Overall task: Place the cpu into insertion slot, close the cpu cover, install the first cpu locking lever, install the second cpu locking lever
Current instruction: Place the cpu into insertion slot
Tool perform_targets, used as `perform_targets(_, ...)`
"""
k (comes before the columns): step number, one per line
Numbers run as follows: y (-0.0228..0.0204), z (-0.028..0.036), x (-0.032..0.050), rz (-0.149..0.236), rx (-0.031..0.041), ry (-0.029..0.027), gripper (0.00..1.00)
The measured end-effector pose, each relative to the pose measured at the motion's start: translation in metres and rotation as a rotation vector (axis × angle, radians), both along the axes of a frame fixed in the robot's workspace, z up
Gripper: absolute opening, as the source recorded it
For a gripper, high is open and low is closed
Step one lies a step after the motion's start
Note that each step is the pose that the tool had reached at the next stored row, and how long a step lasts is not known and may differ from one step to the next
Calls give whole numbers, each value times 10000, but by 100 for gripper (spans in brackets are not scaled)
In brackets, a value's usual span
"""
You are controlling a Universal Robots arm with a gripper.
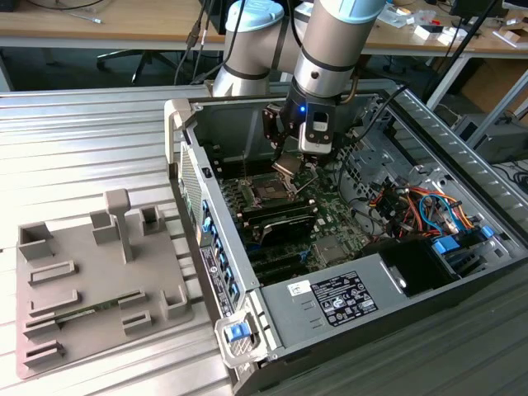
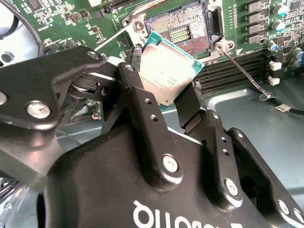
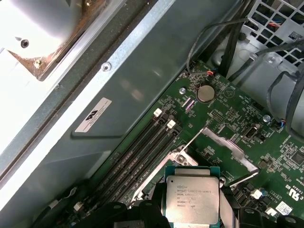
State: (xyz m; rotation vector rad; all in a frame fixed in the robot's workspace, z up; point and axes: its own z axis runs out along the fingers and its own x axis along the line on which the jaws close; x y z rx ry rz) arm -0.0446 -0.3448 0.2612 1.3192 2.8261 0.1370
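Note:
My gripper (image 1: 292,158) hangs inside the open computer case, just above the green motherboard (image 1: 330,216). It is shut on the cpu (image 2: 167,70), a thin square chip with a dull silver face, pinched by its edges between the black fingers (image 2: 142,102). In the first wrist view the cpu (image 3: 192,199) is face-on between the fingertips. The insertion slot (image 2: 183,29) lies open just beyond the chip with its pin field bare; in the exterior view the slot (image 1: 268,189) sits a little below and to the left of my gripper. The cpu cover (image 3: 224,142) stands swung open. A thin locking lever (image 2: 243,70) sticks out beside the slot.
Black memory slots (image 3: 142,152) run beside the socket, and long card slots (image 1: 280,224) lie nearer the case front. Cables (image 1: 412,202) and a power supply (image 1: 342,299) are on the exterior view's right. A grey fixture plate (image 1: 99,285) lies on the table at its left.

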Motion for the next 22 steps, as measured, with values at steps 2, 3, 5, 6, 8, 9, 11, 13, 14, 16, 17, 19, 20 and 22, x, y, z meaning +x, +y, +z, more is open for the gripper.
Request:
perform_targets(2, 0, 0, 0, -21, -1, 0, 55)
perform_targets(3, 0, 0, 0, -31, -1, 0, 55)
perform_targets(5, 0, -1, 0, -60, 0, 1, 55)
perform_targets(6, 0, -1, 0, -70, -1, 0, 55)
perform_targets(8, 0, -1, 0, -93, -1, 0, 55)
perform_targets(9, 0, -1, 0, -108, 0, 0, 55)
perform_targets(11, 0, -2, 0, -127, 0, 0, 55)
perform_targets(13, 0, -2, 0, -146, 0, 0, 55)
perform_targets(14, 0, -2, 0, -155, -1, 0, 55)
perform_targets(16, 0, -4, 0, -282, 0, 0, 55)
perform_targets(17, 0, -5, 0, -356, 0, 0, 55)
perform_targets(19, 0, -6, 0, -500, -1, 0, 55)
perform_targets(20, 0, -6, 0, -518, -1, 1, 55)
perform_targets(22, 0, -7, 0, -550, 0, 0, 55)
